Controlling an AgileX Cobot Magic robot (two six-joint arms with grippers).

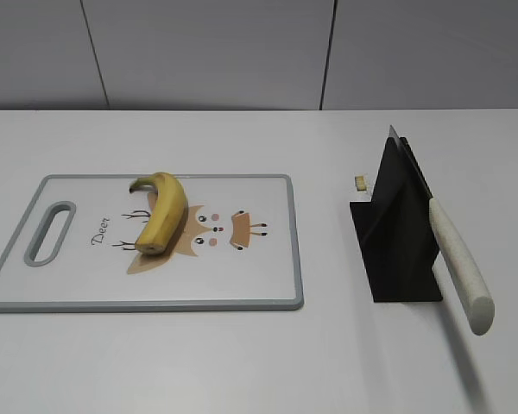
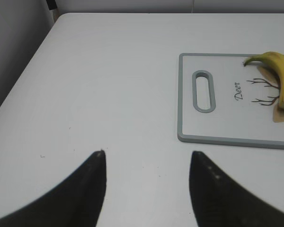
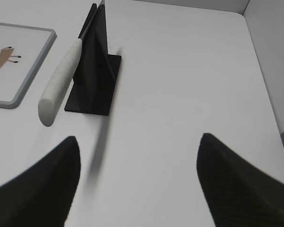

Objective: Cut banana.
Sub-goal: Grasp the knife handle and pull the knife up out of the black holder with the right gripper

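while uncut, banana point(image 1: 162, 211) on board point(image 1: 242, 276)

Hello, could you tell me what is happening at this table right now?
Nothing is being handled yet. A whole banana lies uncut on the cutting board, and the knife sits in its black stand to the board's right, handle sticking out. The left claw is open above bare table left of the board, and the right claw is open above the table near the stand. Neither touches anything, so the cutting has not begun.
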